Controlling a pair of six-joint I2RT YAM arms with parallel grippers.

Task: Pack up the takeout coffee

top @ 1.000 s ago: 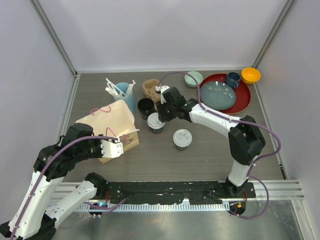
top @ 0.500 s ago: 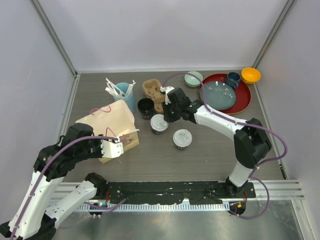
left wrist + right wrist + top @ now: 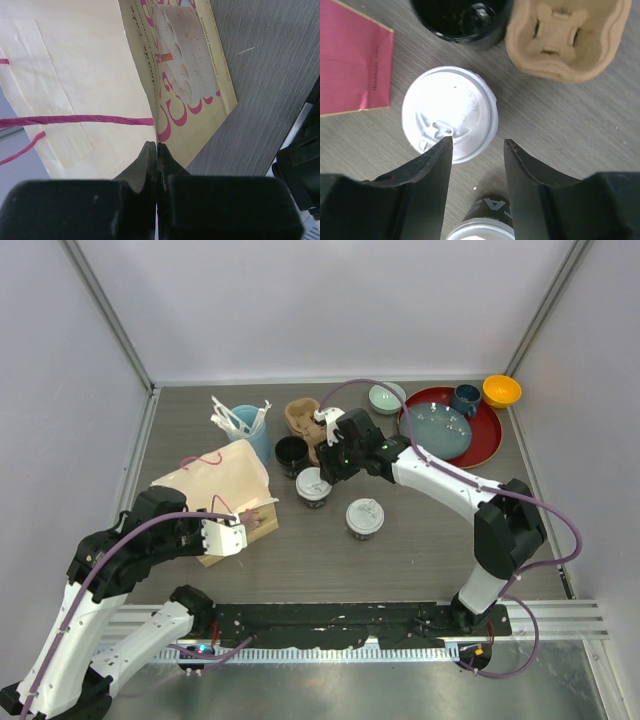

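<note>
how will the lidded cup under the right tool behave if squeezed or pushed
The lidded cup has a smooth plastic lid, so it may slip or pop off. Standing upright and free, it could tip from a side push.

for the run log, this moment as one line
left gripper: shut on bag edge | right gripper: open above lidded cup, not gripping | second lidded cup: on table | both outside bag

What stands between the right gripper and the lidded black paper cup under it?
Nothing visible. The right gripper hangs open above the black paper cup with white plastic lid; the lidless black cup and brown pulp carrier stand beside it.
</note>
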